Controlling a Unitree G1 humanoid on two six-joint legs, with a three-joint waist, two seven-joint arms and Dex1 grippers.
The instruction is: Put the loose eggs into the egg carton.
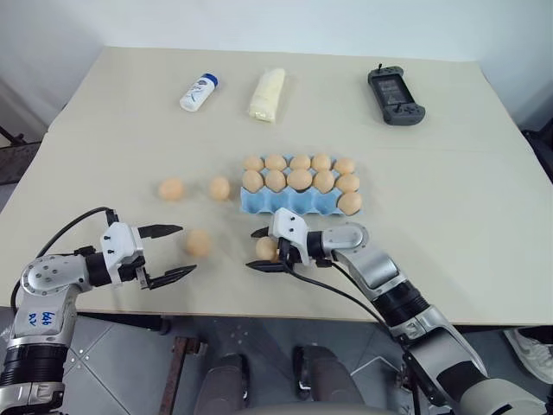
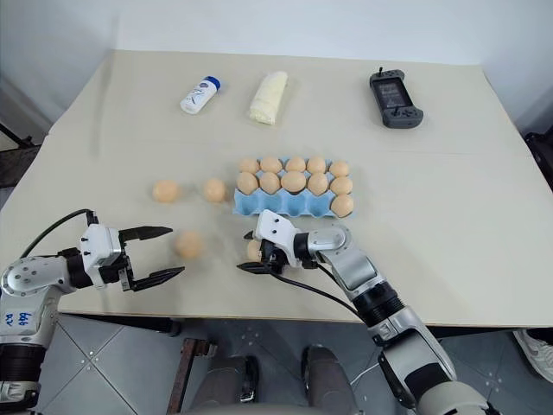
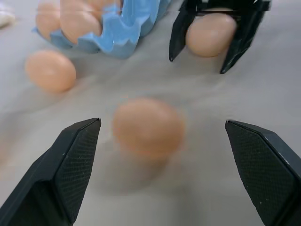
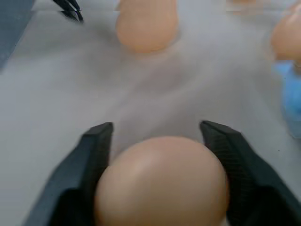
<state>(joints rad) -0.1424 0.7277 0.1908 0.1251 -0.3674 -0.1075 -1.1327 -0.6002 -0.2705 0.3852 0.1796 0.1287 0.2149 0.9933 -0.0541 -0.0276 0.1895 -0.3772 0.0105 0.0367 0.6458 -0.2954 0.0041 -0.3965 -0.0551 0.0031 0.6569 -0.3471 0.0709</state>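
From the left eye view, the light blue moulded egg carton (image 1: pixel 294 201) with its scalloped edge sits mid-desk on the pale beige matte desk (image 1: pixel 449 173). Its two far rows hold smooth oval tan eggs, and one more sits at the right end of the near row; the remaining near cups look empty. By my count eleven eggs are housed and four loose eggs remain on the desk: two to the left of the carton (image 1: pixel 172 189) (image 1: pixel 219 188), one nearer the front edge (image 1: pixel 198 243), and one between the fingers of the right tool (image 1: pixel 266 250), just in front of the carton. So the job appears well past halfway, with that egg judged next to go in. The left tool (image 1: pixel 171 253) stands wide, holding nothing.

Along the far edge lie a white plastic bottle with a blue cap (image 1: pixel 198 92), a cream-yellow wrapped roll (image 1: pixel 267 94) and a dark grey handheld game controller (image 1: pixel 395 96).

The right eye view repeats this layout.

In the left wrist view, the wide-spread black fingers (image 3: pixel 70 174) show a fine cross-hatched grip texture, and a matte egg (image 3: pixel 148 126) lies on the desk ahead of them. Beyond, the right tool flanks its egg (image 3: pixel 210 34) beside the carton's glossy wavy wall.

In the right wrist view, the textured fingers (image 4: pixel 96 155) flank both sides of the round, faintly sheened egg (image 4: pixel 162 181): closing upon it, and it seems not yet lifted.
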